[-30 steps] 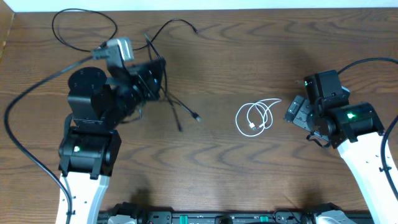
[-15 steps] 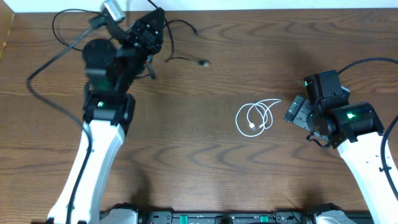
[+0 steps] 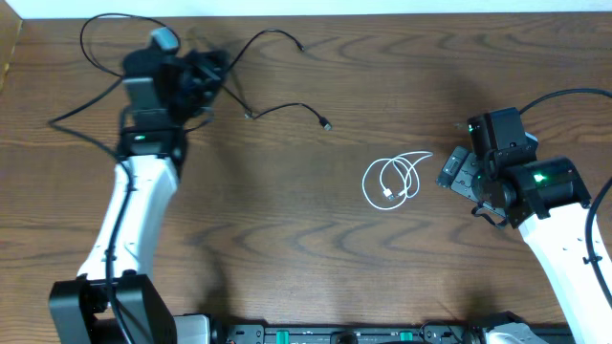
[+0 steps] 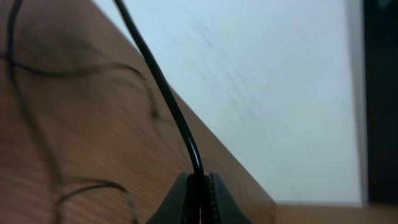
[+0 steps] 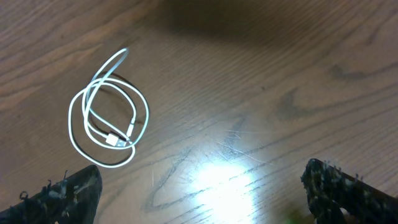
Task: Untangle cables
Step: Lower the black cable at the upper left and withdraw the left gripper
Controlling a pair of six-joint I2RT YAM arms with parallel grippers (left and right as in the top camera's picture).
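one black cable (image 4: 166, 98) sits pinched in left gripper (image 4: 200, 182); right gripper (image 5: 205, 190) gapes empty near white cable (image 5: 115, 140).

Coiled cable (image 3: 392, 182) flat on tabletop (image 3: 287, 239), just left of right end effector (image 3: 457, 174). Loose cables (image 3: 287, 108) close together, rear left, at left end effector (image 3: 212, 69).

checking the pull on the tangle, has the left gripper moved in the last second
Yes. The left gripper, shut on a black cable, has moved toward the far edge of the table, farther from the white cable, which stayed put.
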